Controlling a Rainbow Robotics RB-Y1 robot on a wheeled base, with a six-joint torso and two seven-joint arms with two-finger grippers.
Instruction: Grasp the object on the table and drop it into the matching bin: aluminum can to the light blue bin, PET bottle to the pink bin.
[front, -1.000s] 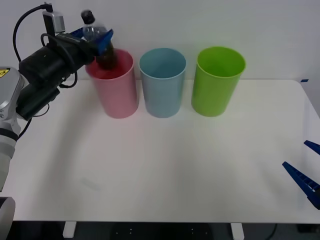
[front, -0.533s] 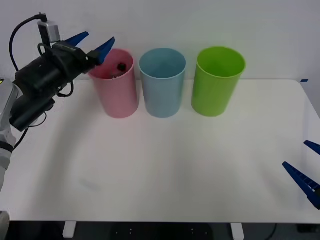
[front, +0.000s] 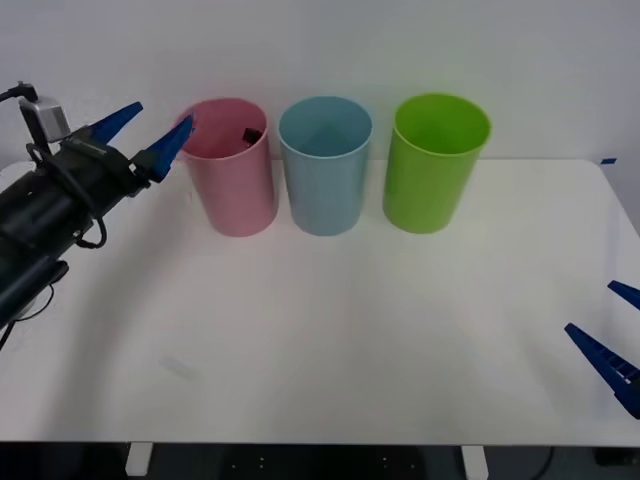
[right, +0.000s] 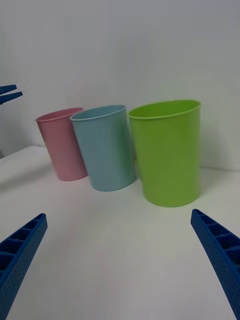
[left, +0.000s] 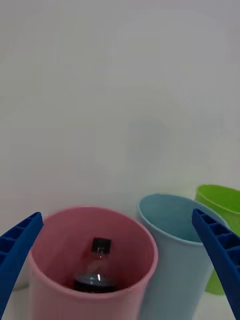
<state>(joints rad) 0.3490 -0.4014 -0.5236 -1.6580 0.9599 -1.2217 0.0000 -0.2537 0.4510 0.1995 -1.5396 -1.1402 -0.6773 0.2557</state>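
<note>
Three cup-shaped bins stood in a row along the far side of the white table (front: 330, 330). At the far left, the left gripper (front: 140, 135) hung above the table just beside the pink bin (front: 232, 175), its blue ribbed fingers (front: 165, 148) spread wide apart and holding nothing, tips pointing toward the bin's rim. The PET bottle (left: 97, 270) lay inside the pink bin, its black cap (front: 249, 133) leaning toward the bin's inner wall and its dark lower body down in the bottom; from the front, only the cap peeked over the rim. Next to the pink bin stood the light blue bin (front: 325, 170), close beside it, and beyond that the green bin (front: 435, 165), all three upright. At the far right, near the table's front edge, the right gripper (front: 615, 335) waited well apart from the bins, its fingers likewise spread open and empty.
</note>
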